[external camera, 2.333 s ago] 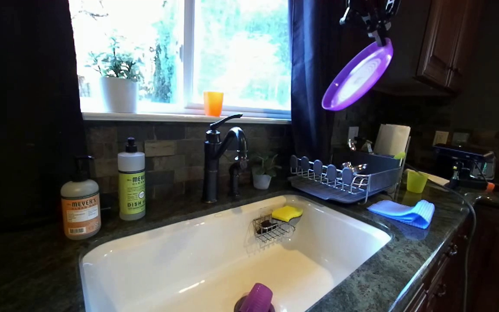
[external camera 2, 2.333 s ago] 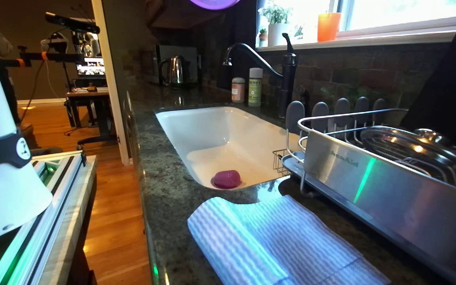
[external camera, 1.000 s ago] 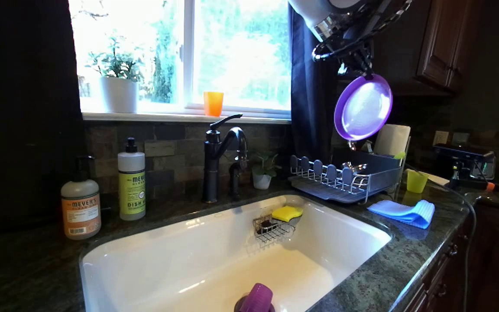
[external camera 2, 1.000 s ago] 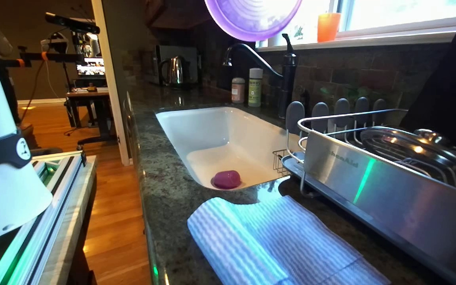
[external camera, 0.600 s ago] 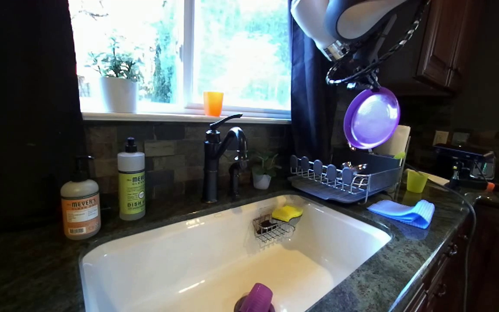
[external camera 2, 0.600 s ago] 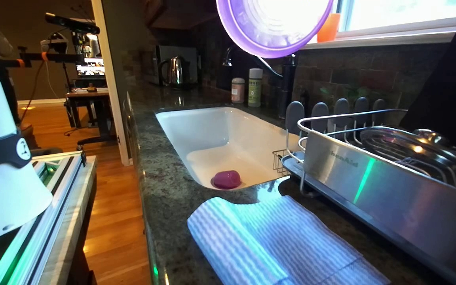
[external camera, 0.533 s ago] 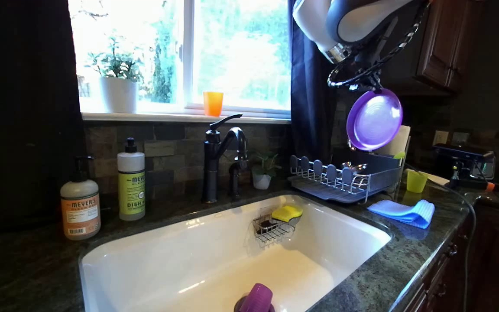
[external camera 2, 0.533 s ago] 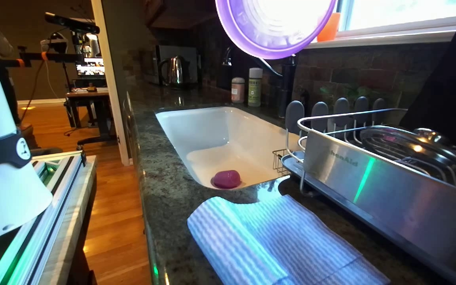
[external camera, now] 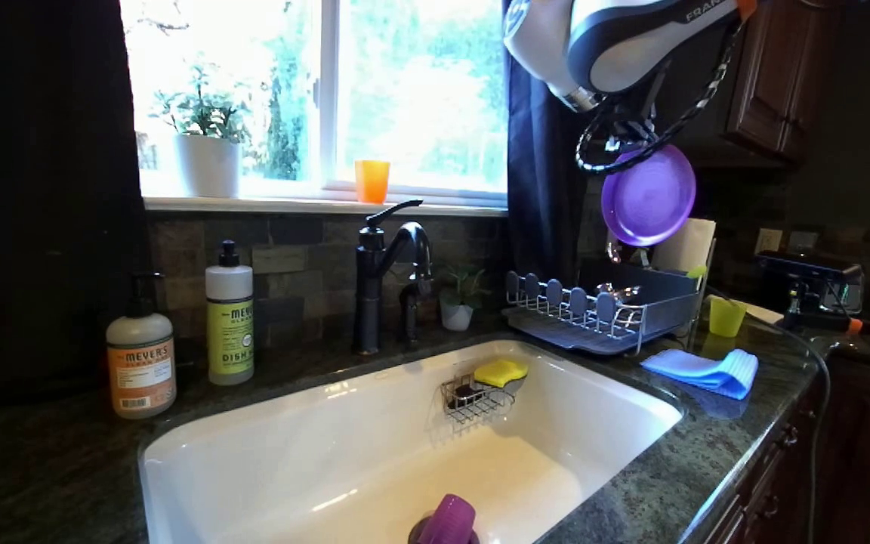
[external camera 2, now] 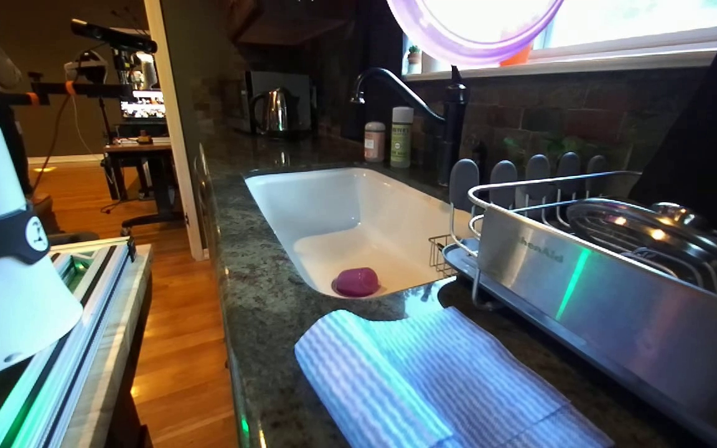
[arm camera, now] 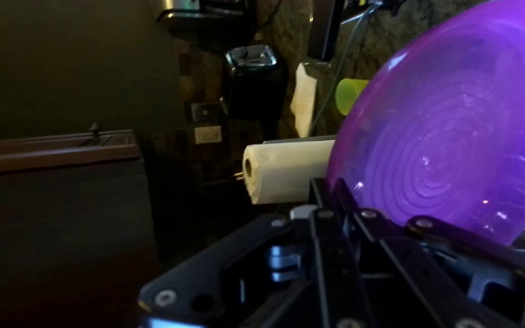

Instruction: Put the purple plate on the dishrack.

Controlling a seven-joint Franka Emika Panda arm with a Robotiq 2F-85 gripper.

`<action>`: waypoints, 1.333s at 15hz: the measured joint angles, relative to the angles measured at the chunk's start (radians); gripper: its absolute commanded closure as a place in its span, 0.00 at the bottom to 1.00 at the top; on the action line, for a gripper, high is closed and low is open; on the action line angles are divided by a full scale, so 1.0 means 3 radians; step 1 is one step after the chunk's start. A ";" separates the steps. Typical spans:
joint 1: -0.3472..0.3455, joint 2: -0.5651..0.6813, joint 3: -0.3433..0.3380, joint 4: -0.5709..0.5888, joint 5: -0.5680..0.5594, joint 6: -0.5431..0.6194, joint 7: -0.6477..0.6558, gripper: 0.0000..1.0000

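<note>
The purple plate (external camera: 650, 198) hangs tilted, near upright, in the air above the dishrack (external camera: 661, 313). The plate also shows cut off at the top of an exterior view (external camera 2: 477, 31), with bright glare on it. It fills the right of the wrist view (arm camera: 440, 136). My gripper (arm camera: 330, 184) is shut on the plate's rim, with both fingertips pinching the edge. In an exterior view the gripper is partly hidden behind the arm's cable. The dishrack stands on the counter right of the sink, with its metal side panel near in an exterior view (external camera 2: 613, 323).
A shiny metal lid (external camera 2: 638, 227) lies in the rack. A folded blue cloth (external camera: 703, 372) and a yellow-green cup (external camera: 726, 317) are beside it. A paper towel roll (arm camera: 285, 171) stands behind. An upper cabinet (external camera: 782, 83) is near the arm. A purple cup (external camera: 450, 517) is in the sink.
The plate came down towards the rack and swung more upright. In the last half second it rose slightly, turned, and shifted right in an exterior view. The grip on it has not changed.
</note>
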 measured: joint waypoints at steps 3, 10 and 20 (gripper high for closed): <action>0.0044 0.0125 0.0029 -0.0007 -0.0427 0.0192 -0.0106 0.99; 0.0084 0.0410 0.0044 -0.0037 -0.0739 0.0658 -0.0114 0.99; 0.0080 0.0558 0.0030 -0.0113 -0.0691 0.0608 0.0144 0.99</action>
